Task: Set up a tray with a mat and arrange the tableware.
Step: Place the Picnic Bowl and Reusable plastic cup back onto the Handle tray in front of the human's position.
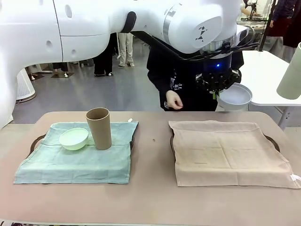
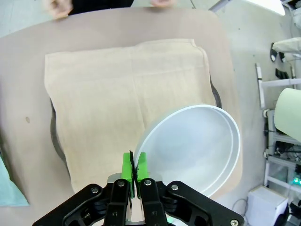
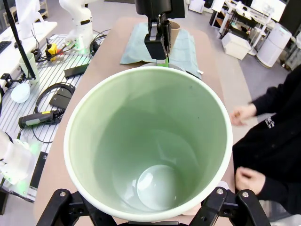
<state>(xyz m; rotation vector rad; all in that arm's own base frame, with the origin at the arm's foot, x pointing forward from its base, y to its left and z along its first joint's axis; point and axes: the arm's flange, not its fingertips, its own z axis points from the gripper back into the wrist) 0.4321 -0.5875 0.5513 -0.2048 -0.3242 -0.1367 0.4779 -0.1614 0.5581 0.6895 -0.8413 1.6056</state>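
The whitish-blue bowl is shallow, round and smooth with a thin rim, and it hangs tilted in the air above the far right corner of the tan mat; the left gripper pinches its rim tight between green pads. The pale green cup is tall and matte, a smooth cylinder with a glossy-looking inside, held high off the table's right edge with the right gripper spread wide at its rim. The tan-brown cup stands upright toward the right edge of the green mat, its surface dull like cardboard, and the light green bowl sits touching or just beside it on its left. Both mats are soft woven cloth with fold creases, each draped over a dark tray whose rim and handles peek out at the sides. The table is a plain matte beige with rounded corners. A person in black stands at its far edge, one hand just above it.
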